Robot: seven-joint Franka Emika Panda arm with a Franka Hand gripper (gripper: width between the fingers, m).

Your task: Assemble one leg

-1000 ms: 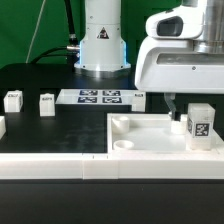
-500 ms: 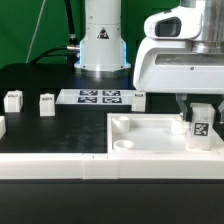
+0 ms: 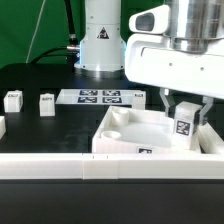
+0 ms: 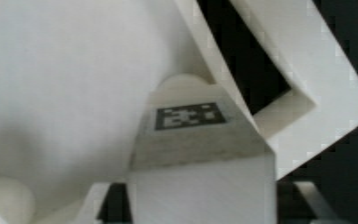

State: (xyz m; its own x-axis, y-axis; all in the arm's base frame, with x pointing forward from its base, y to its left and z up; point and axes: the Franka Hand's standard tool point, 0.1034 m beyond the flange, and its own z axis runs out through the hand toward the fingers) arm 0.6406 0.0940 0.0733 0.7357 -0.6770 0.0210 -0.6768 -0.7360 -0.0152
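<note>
- One leg point(image 3: 184, 126) is sitting between the two fingers of the end effector point(image 3: 184, 128), which is pinching it from both sides; the grip is keeping the post upright, so its lower end can be steered into a socket.
- Seen from the exterior view, the leg is at about 3 o'clock in the picture, standing over the tabletop point(image 3: 125, 140), its tag facing the camera.
- In the wrist view the leg point(image 4: 194, 160) is filling the lower middle, its tag facing the wrist camera; I judge it is being lined up with a corner, though the socket itself is hidden.
- Two spare legs point(image 3: 13, 99) point(image 3: 47, 104) are lying at about 9 o'clock on the black worktop point(image 3: 50, 135), well apart from the tabletop, probably parked there out of the arm's way.
- The marker board point(image 3: 100, 97) is lying flat near 11 o'clock, beside the robot base point(image 3: 103, 40).
- Whether the leg's foot is touching the tabletop cannot be told.
</note>
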